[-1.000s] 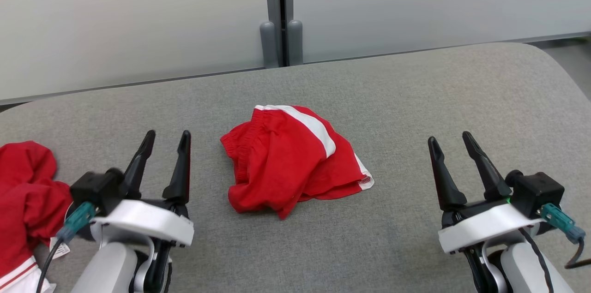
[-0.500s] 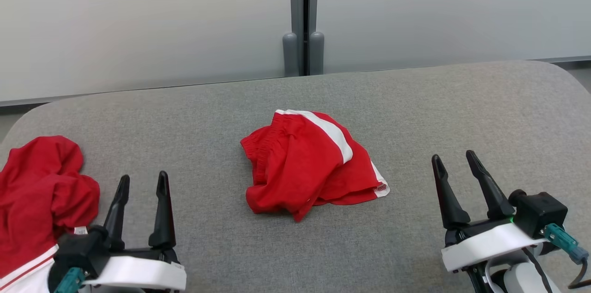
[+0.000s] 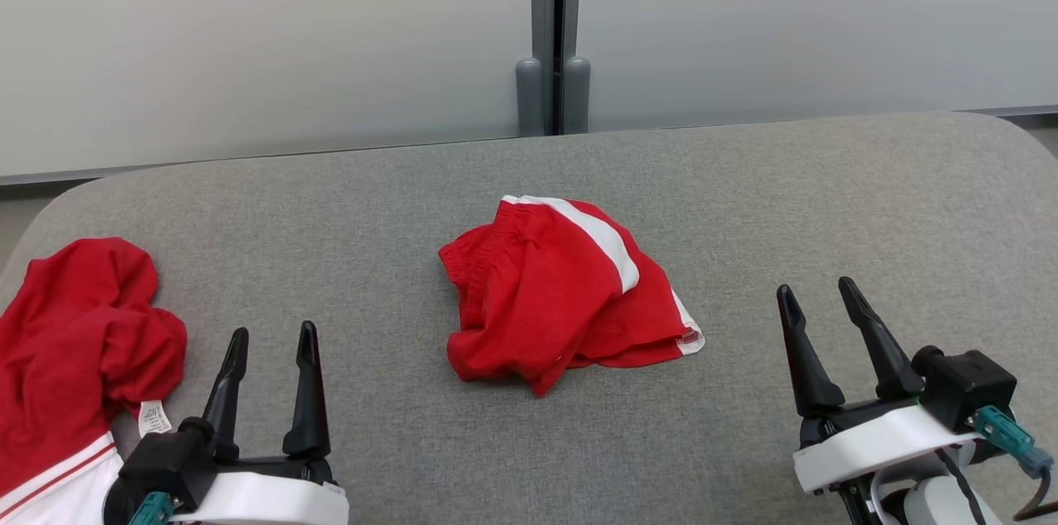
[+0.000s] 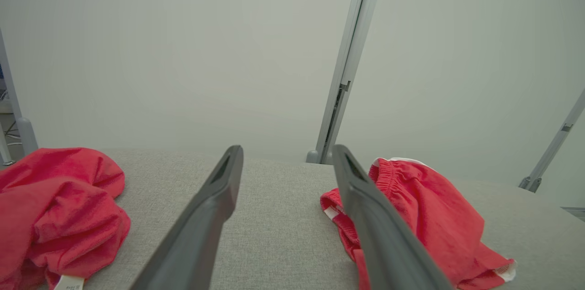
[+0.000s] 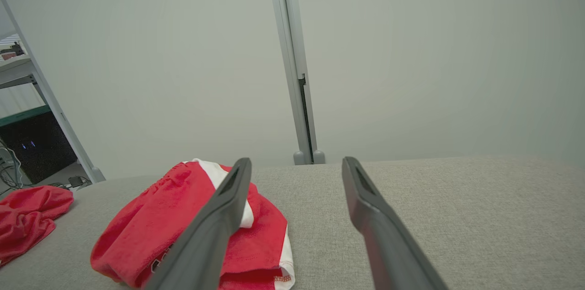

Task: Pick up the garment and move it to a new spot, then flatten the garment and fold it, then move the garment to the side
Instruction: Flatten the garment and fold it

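Over the counter (image 3: 826,194) my left hand (image 3: 274,330) and right hand (image 3: 815,286) gape empty; the red heap (image 3: 74,326) near the garment (image 3: 554,293) invites a mis-pick.

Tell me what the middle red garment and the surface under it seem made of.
The middle red garment: soft matte cloth, probably a light sports fabric; it slumps in loose folds, with a gathered elastic waistband and white stripe. The surface: grey matte textile covering, felt-like or woven; a fine flecked weave shows. What lies beneath it cannot be told.
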`<state>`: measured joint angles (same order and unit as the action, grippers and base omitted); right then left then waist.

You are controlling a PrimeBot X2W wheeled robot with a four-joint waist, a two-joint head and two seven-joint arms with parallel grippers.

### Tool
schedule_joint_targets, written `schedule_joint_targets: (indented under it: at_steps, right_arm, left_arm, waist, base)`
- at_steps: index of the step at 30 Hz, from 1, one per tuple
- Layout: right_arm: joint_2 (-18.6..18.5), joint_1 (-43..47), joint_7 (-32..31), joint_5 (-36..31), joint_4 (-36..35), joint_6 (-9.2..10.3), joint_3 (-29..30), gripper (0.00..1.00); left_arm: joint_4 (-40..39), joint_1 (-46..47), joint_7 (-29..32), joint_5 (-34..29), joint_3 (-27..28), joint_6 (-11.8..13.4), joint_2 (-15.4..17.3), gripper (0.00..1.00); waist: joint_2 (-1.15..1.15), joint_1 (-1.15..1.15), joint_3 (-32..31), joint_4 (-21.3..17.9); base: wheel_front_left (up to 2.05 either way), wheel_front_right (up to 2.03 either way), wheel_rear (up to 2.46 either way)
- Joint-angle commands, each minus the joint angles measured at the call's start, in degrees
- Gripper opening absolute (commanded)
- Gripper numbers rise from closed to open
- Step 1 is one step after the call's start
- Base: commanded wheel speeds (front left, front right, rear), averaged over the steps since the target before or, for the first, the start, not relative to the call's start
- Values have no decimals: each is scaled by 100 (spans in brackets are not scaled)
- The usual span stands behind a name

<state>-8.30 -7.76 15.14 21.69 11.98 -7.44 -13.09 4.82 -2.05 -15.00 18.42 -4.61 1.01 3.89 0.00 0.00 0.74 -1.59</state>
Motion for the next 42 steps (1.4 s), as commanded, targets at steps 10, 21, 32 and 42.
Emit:
schedule_joint_targets:
  at_steps: [10,21,32,42]
  right_arm:
    - [-51,-89,-1,33,90,-9,-83,100]
    - [-55,-119,-1,99,168,-9,-138,100]
    - [-87,-137,-1,106,238,-9,-235,100]
    - [-281,-220,-5,297,781,-9,-576,100]
  left_arm:
    - [119,123,-26,-143,147,-208,-69,100]
    - [180,132,-15,-205,177,-286,-90,100]
    - [222,159,-15,-146,116,-295,-93,100]
    - [340,217,-15,-42,49,-330,-91,100]
  waist:
    - [0,0,8,-71]
    - [0,0,17,-99]
    - [0,0,14,-19]
    - [0,0,30,325]
  base:
    - [0,0,0]
    - [0,0,0]
    - [0,0,0]
    - [0,0,0]
